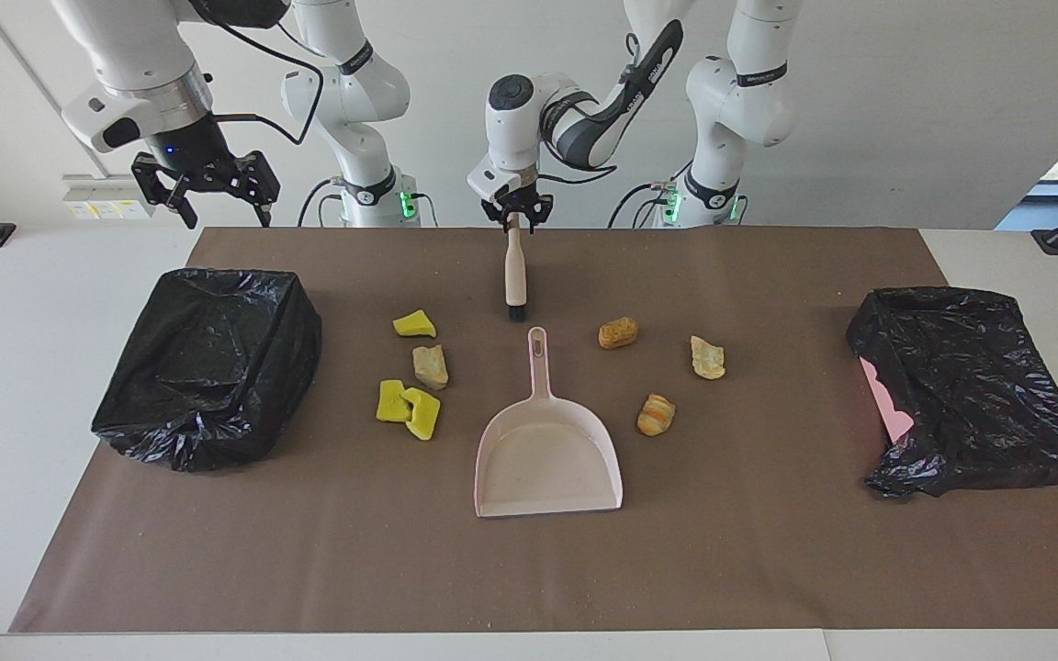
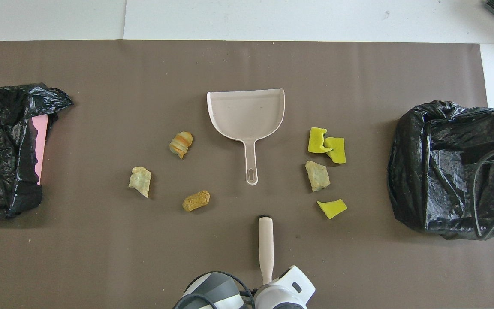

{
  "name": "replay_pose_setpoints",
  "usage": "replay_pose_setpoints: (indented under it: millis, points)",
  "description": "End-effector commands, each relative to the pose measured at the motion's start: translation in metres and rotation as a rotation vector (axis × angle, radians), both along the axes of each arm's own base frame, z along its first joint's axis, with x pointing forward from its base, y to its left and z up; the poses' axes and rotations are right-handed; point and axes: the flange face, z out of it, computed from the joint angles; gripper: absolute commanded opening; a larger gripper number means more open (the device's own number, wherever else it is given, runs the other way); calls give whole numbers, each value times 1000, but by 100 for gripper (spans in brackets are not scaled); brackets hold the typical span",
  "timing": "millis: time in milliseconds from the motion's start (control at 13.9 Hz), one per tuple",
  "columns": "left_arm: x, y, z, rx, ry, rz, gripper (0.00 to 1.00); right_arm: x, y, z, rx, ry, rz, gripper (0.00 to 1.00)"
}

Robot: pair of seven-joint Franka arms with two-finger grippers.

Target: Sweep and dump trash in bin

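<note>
Seven trash chunks lie on the brown mat around the pale pink dustpan [image 1: 547, 459] [image 2: 247, 113]. Three yellow pieces [image 1: 414, 323] [image 1: 391, 401] [image 1: 424, 414] and a tan lump [image 1: 431, 366] lie toward the right arm's end. An orange-brown lump [image 1: 618, 332], a beige lump [image 1: 707, 357] and a striped lump [image 1: 656, 414] lie toward the left arm's end. My left gripper [image 1: 515, 220] [image 2: 267, 281] is closing on the beige-handled brush [image 1: 516, 275] [image 2: 266, 244]; its black bristles are down by the dustpan's handle. My right gripper [image 1: 226, 213] hangs open and empty over a black-bagged bin [image 1: 208, 367] [image 2: 444, 167].
A second bin with a black bag and a pink edge [image 1: 970, 404] [image 2: 2, 146] sits at the left arm's end. The dustpan's open mouth faces away from the robots. The brown mat [image 1: 768, 551] covers most of the white table.
</note>
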Motion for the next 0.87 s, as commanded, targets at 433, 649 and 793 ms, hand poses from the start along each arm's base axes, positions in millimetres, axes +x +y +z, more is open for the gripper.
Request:
replay_pose_setpoints:
  millis: [433,649,793]
  points:
    - [23,17,14,24,28,35,0,-2,-2,2,20,-10,9,100]
    - [52,39,39,50,51,72,0,-1,-1,3,20,-12,11,100]
    - [65,57,54,59,75,22,0,-2,-2,2,20,-10,9,100]
